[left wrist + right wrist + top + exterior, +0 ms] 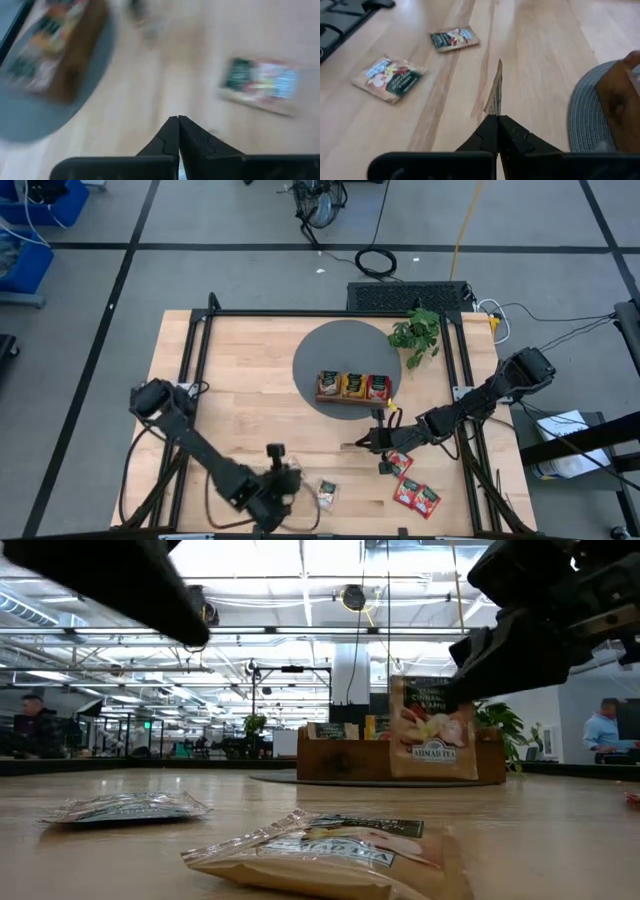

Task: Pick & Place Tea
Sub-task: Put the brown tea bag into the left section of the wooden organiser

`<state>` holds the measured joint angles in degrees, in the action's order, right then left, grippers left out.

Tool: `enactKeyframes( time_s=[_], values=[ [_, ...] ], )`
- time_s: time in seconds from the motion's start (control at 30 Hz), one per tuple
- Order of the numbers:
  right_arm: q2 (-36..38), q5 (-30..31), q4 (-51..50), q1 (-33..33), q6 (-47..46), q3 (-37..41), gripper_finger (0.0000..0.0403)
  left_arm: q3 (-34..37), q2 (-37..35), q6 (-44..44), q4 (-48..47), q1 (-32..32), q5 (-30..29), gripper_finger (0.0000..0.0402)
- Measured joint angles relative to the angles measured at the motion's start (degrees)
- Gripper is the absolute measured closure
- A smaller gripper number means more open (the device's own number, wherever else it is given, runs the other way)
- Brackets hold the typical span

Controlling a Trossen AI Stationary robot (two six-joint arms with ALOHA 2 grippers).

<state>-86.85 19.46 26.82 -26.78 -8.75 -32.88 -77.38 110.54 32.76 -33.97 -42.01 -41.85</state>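
Note:
My right gripper (366, 442) hovers in front of the wooden tray (352, 387), shut on a tan-brown tea sachet (432, 735) that shows edge-on in the right wrist view (495, 92). My left gripper (178, 119) is shut with nothing between its fingers, above the table near its front edge (276, 454). A pale sachet (327, 492) lies flat on the wood beside it. Three red sachets (408, 492) lie flat at the front right. The tray holds several sachets standing in its compartments. My right gripper pinches the sachet's upper edge (452, 692) between its two fingers, slanting down from the table's right side. The sachet hangs upright below the fingers, its printed face toward the near edge. It is clear of the table.
The tray stands on a round grey mat (320, 345) at the table's middle back. A green plant (418, 330) stands at the mat's right. Black frame rails (462, 370) run along the table's sides. Bare wood lies between the arms.

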Motion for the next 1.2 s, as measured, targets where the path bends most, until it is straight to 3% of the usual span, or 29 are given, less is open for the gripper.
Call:
enactKeyframes(
  time_s=[0.17,0.33,0.43,0.67,0.87,1.03,1.2],
  values=[
    [0.1,-2.9,3.8,3.3,3.3,-0.1,0.0403,7.5,0.3,-22.7,23.9,-3.6,7.4,0.0397],
    [1.7,-12.8,3.5,11.3,4.9,-2.3,0.0403,15.2,-2.3,-39.6,48.5,-0.7,25.8,0.0395],
    [3.0,-16.7,2.2,15.8,5.5,-3.6,0.0403,22.0,-5.8,-41.7,54.4,3.1,31.3,0.0398],
    [6.0,-14.9,-2.3,23.5,16.5,-6.2,0.0403,37.9,-11.3,-39.9,78.3,8.6,37.3,0.0395],
    [6.8,-19.6,-4.0,30.9,18.5,-7.5,0.0403,41.7,-11.6,-39.8,81.6,8.9,34.9,0.0392],
    [4.1,-24.8,-2.5,35.6,18.5,-7.6,0.0403,41.6,-11.6,-38.6,81.6,9.1,34.0,0.0398],
    [-0.3,-27.1,-0.8,37.3,18.0,-8.1,0.0403,41.6,-11.6,-38.8,81.4,9.1,33.7,0.0376]
  ],
)
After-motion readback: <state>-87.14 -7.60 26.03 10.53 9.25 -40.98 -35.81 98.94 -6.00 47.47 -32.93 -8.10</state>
